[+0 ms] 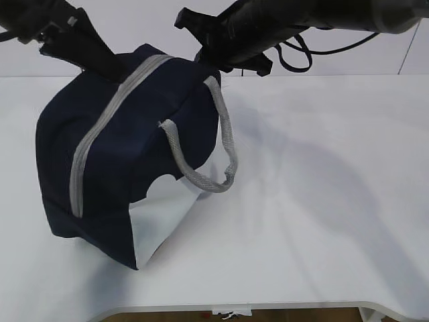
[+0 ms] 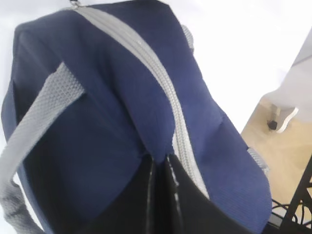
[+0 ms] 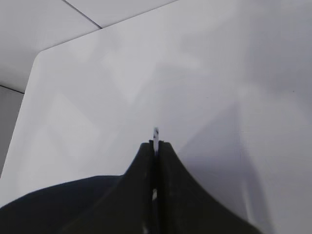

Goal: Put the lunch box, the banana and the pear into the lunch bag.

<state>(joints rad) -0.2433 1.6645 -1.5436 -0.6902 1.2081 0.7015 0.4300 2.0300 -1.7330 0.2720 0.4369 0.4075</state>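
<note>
The white table (image 1: 322, 201) takes up most of the exterior view, and nothing is seen on it but the lunch bag (image 1: 127, 154), which is tilted and held up off its base at the far left, its grey zipper (image 1: 100, 127) run closed along the top and one grey handle (image 1: 214, 161) hanging loose over the white side panel (image 1: 161, 221); the lunch box, the banana and the pear are not seen in any view, so it is judged that they are either inside already or out of frame, and which cannot be told. The left gripper (image 2: 160, 168) is clenched on the bag's navy fabric just beside the zipper, its dark fingers (image 2: 146, 195) pressed together on a pinched fold; the right gripper (image 3: 156, 146) is pressed closed with only a thin pale sliver between its tips, and whether anything is truly gripped there cannot be told, though in the exterior view the right arm (image 1: 268, 27) reaches to the bag's upper back corner. The chief risk is judged to be the fold slipping from the left pinch, which would let the tilted bag drop or roll; the loose handle could be snagged by either arm; near the table's front edge a small white tag (image 1: 231, 310) is seen, clear of the work.
</note>
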